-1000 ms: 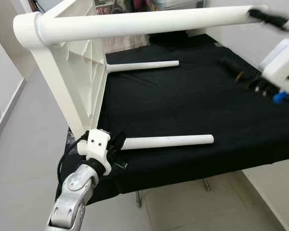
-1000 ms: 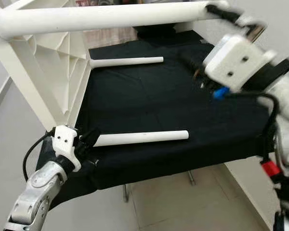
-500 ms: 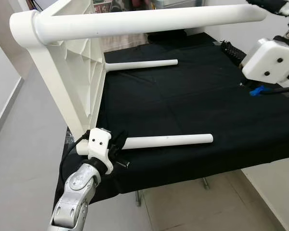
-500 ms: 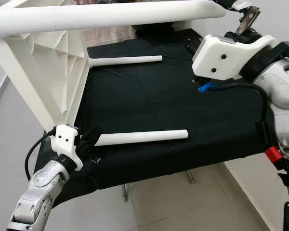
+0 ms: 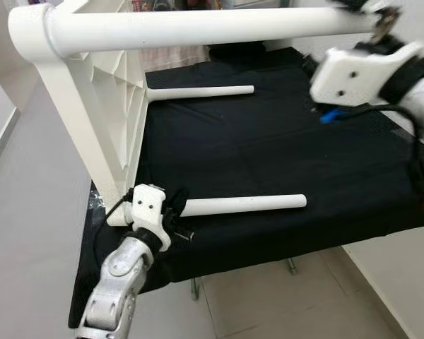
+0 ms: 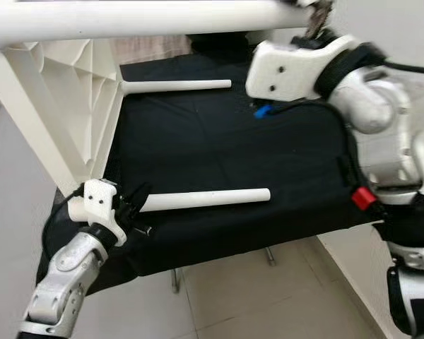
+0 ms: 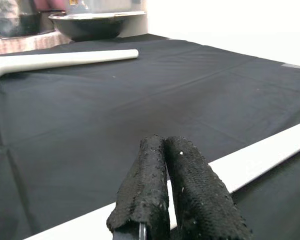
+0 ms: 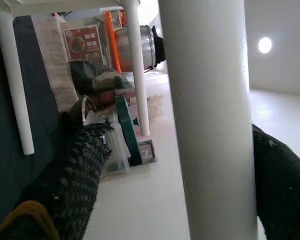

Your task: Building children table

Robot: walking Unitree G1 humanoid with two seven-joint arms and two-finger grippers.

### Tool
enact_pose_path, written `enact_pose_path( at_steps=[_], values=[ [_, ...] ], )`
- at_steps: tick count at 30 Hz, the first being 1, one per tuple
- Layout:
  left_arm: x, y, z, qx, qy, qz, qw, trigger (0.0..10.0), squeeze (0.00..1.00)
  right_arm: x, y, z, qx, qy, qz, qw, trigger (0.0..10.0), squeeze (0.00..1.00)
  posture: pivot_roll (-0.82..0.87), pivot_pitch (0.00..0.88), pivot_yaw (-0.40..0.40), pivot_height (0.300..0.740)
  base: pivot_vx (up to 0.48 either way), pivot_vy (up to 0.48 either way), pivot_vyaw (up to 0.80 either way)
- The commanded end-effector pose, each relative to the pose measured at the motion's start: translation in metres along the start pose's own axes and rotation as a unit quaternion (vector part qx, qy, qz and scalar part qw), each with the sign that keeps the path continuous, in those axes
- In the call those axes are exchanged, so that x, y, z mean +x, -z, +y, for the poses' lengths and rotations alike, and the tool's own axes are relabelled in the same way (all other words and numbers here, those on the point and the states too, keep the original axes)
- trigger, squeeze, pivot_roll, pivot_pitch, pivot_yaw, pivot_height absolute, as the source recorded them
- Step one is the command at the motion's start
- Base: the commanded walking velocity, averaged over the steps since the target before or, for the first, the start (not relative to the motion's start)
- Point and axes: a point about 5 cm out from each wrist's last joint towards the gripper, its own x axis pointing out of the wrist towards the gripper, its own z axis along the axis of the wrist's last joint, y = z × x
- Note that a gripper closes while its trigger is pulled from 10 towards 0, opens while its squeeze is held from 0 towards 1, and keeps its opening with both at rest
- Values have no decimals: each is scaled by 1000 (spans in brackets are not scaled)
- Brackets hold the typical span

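Note:
The white children's table lies on its side, its top panel (image 5: 106,106) upright at the left edge of a black cloth-covered surface (image 5: 283,155). One leg (image 5: 198,28) runs across high up. My right gripper (image 5: 360,8) is at that leg's free end, open, with the leg (image 8: 205,100) between its fingers (image 8: 85,160). A lower leg (image 5: 244,205) rests on the cloth. My left gripper (image 5: 175,212) sits at this leg's base by the panel, fingers (image 7: 190,185) shut together against the leg (image 7: 260,155). A third leg (image 5: 198,92) lies farther back.
The cloth surface ends in a front edge (image 5: 268,254) with tiled floor (image 5: 283,304) below. My right arm (image 6: 381,141) reaches over the right side of the cloth. A dark bowl (image 7: 90,25) and cluttered items stand at the far end.
My right arm has swung to the left, staying at the upper leg's end. The camera has shifted slightly. The left gripper stays by the lower leg's base.

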Motion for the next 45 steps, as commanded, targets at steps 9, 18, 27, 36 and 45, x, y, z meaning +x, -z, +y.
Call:
enact_pose_path(
  at_steps=[9,18,27,36,45],
  values=[
    [-2,3,2,-2,-10,1,1000,10000,0,12,-2,-5,17,25,11,999,0,0,-211,81,13,740,0,0,0],
    [-3,3,3,0,-9,2,1000,10000,0,10,11,-9,49,39,43,997,0,0,-205,85,22,740,0,0,0],
    [-5,1,5,4,-17,0,1000,10000,0,6,60,0,212,57,126,967,0,0,-179,90,21,740,0,0,0],
    [8,-32,52,-85,-105,-69,988,10000,0,7,59,-2,254,69,119,957,0,0,-167,92,28,740,0,0,0],
    [40,-16,74,-161,-116,-19,980,10000,0,12,42,-5,275,70,79,956,0,0,-175,94,40,740,0,0,0]
  ],
)
